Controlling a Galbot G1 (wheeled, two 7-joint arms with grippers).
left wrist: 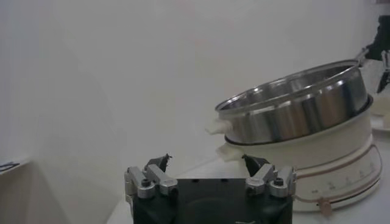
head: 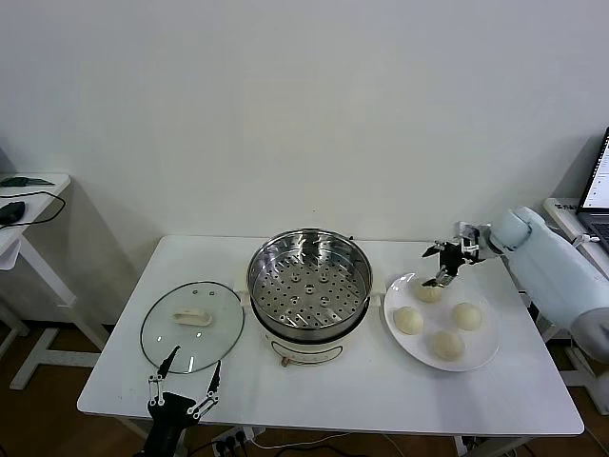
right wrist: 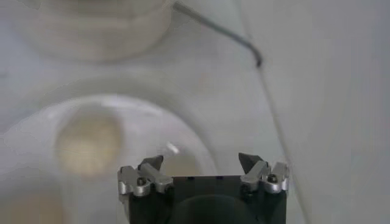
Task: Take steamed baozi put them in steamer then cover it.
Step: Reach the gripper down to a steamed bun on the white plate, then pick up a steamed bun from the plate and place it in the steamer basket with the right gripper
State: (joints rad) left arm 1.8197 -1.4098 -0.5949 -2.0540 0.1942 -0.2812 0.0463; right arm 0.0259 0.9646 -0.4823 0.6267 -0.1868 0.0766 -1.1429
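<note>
Right gripper (head: 443,266), jaws spread and empty, hovers over the far-left baozi (head: 429,291) of four on a plate (head: 488,353) right of the empty steamer (head: 309,283). Soft, light dough likely needs a gentle side pinch. Left gripper (head: 187,378) waits open near the cover (head: 191,327).

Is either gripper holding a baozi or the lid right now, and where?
Nothing is held. The right gripper hangs open above the plate's far baozi; the left gripper is open near the cover.
</note>
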